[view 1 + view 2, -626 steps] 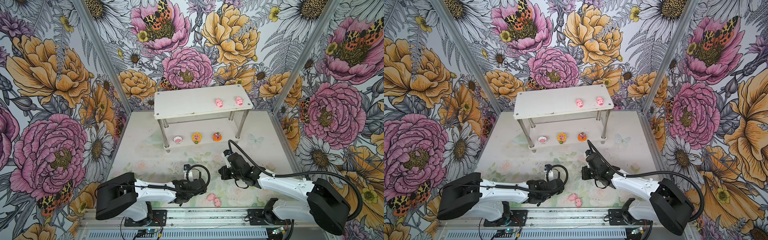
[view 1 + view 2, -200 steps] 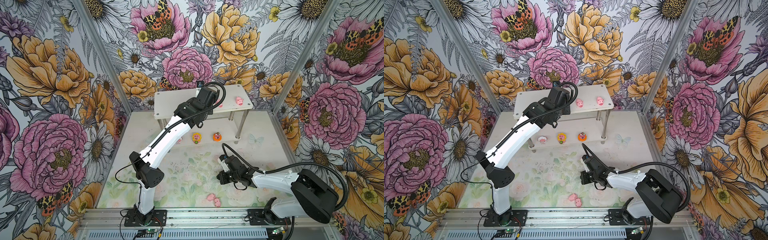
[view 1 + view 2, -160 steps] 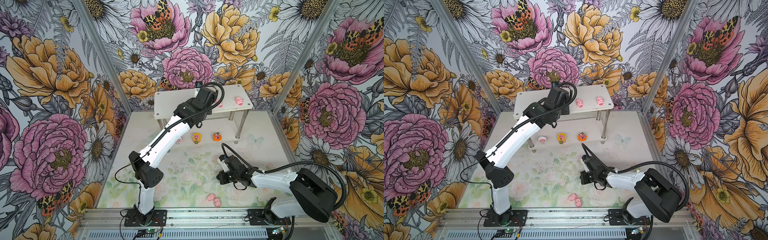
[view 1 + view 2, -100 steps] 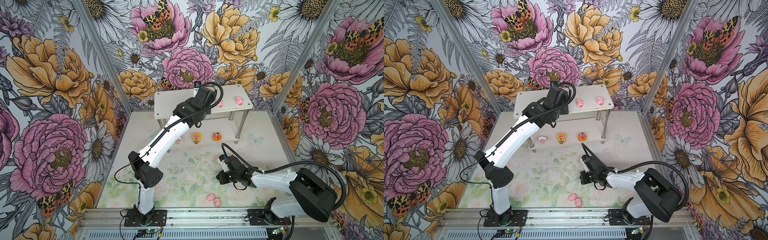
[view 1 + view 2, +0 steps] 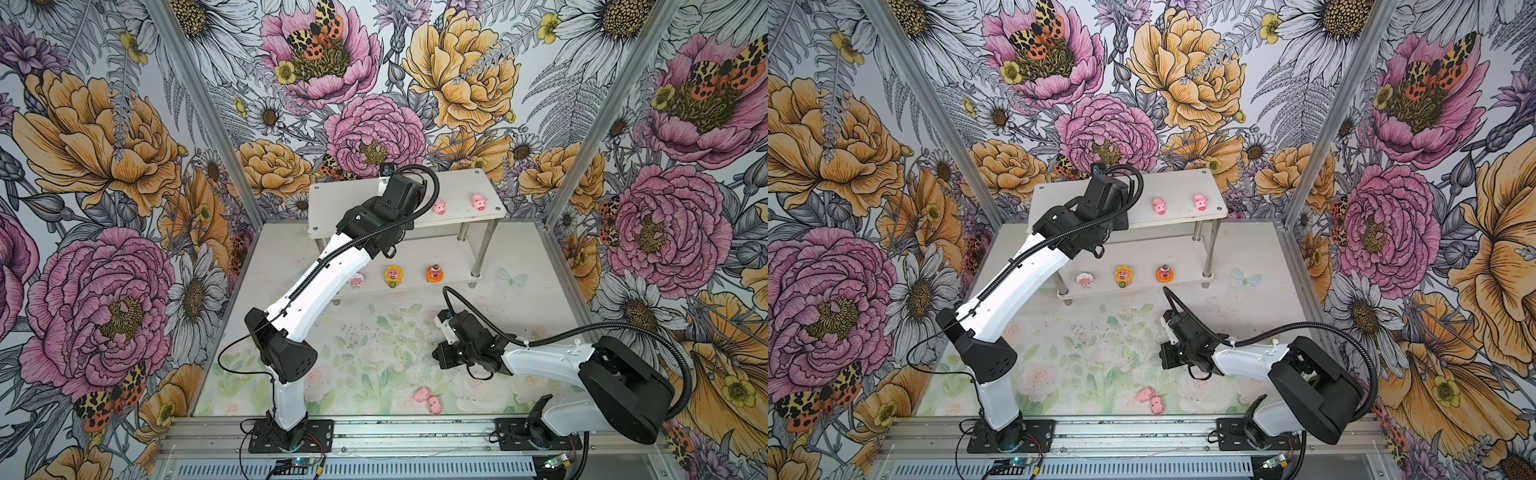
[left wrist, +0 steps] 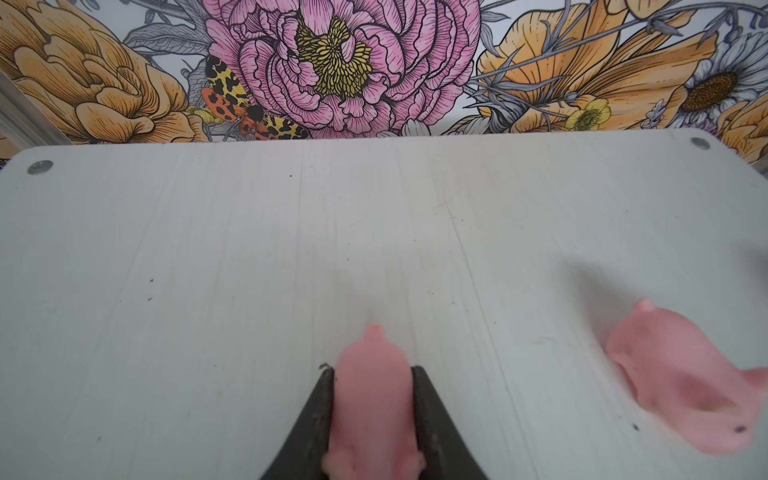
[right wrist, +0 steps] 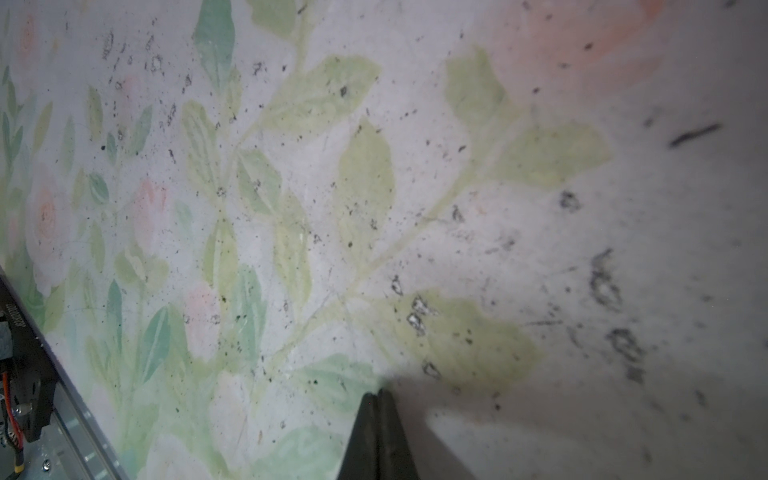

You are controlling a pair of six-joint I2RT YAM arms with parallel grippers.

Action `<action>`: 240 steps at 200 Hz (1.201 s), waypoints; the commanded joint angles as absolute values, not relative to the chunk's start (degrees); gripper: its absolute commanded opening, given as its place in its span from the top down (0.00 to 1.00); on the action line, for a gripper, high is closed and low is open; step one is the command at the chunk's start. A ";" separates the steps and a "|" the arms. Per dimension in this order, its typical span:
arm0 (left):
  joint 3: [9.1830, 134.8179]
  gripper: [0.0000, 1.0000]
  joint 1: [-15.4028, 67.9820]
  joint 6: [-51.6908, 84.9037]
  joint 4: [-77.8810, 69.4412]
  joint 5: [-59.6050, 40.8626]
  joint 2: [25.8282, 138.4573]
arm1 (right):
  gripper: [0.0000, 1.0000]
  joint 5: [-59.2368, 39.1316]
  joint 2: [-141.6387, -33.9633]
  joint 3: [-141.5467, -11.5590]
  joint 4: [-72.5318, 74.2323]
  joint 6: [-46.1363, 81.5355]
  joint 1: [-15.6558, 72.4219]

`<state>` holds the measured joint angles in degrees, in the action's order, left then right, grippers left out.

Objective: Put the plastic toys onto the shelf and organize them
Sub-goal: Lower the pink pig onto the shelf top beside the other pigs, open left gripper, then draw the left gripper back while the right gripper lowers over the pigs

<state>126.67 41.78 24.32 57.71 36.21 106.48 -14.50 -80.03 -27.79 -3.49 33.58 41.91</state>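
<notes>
Pig [image 6: 372,409] lengthwise in left pincer [image 6: 372,370], tail toward wall [image 6: 415,62]

The picture's edge cuts off the held pink pig [image 6: 372,399] and the black fingers [image 6: 316,419] in the left wrist view. The pig beside it [image 6: 681,382] is blurry and cut off too. In a top view the left arm [image 5: 324,274] half hides the white-hooded toy [image 5: 358,282]

Two pigs [image 5: 438,206] sat on the shelf's [image 5: 459,189] top tier, a third pig [image 6: 372,399] seemingly resting just left. Three pig-faced figures [image 5: 1122,276] lined the lower tier; two touching pigs [image 5: 422,393] lay on the table [image 5: 374,353] in front.
</notes>
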 commanded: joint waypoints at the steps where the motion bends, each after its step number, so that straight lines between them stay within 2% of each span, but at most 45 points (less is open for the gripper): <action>1: 126.21 0.66 41.15 25.56 58.10 37.46 105.46 | 0.99 -15.12 -80.96 -28.00 -2.11 34.28 41.57; 55: 127.70 0.60 41.13 25.84 58.10 35.62 108.17 | 0.99 -15.11 -81.21 -28.15 -2.02 34.23 41.57; 91: 127.87 0.45 41.13 26.20 58.11 35.47 108.07 | 1.00 -15.07 -81.13 -28.05 -2.03 34.29 41.60; 140: 129.27 0.38 42.26 24.95 58.10 38.05 104.86 | 0.99 -14.78 -80.34 -27.87 -2.04 34.02 41.60; 152: 128.96 0.37 42.76 24.32 58.10 39.24 101.15 | 0.99 -14.13 -79.29 -27.61 -2.15 33.67 41.57; 180: 124.28 0.34 43.93 23.97 58.10 42.35 94.67 | 0.91 -11.43 -75.81 -27.36 -4.75 31.96 41.53; 211: 112.11 0.34 45.28 26.49 57.80 45.15 84.42 | 0.81 -10.52 -70.53 -26.93 -9.66 31.74 42.41; 229: 103.42 0.34 45.96 29.16 57.21 45.63 78.00 | 0.71 -9.47 -66.48 -26.63 -14.59 31.06 45.11; 240: 97.68 0.34 46.55 30.68 56.38 45.52 74.11 | 0.66 -7.53 -64.01 -26.93 -18.23 30.67 49.94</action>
